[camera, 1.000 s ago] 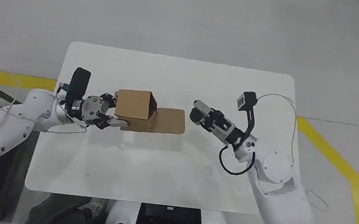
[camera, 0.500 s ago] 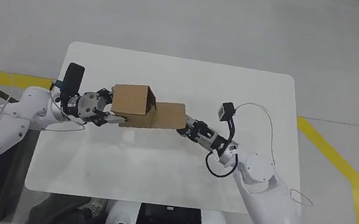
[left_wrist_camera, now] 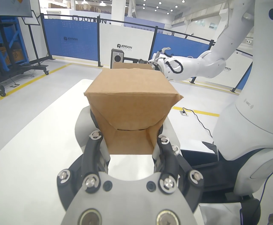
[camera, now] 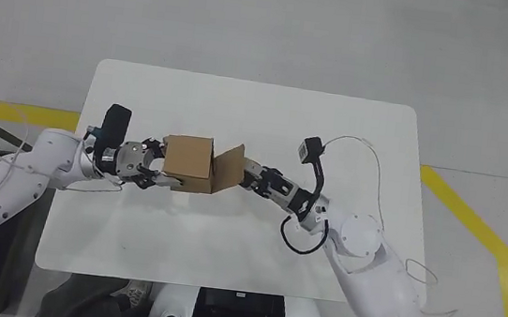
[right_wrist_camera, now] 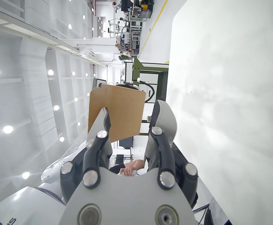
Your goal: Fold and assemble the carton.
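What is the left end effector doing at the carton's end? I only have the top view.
Observer: The left wrist view shows the left end effector with one finger on each side of the carton, clamping its near end.
Operator: Is the right one gripping the raised flap?
Observer: No. In the right wrist view the right end effector is open. One finger lies in front of the flap, and the other stands apart from its edge.
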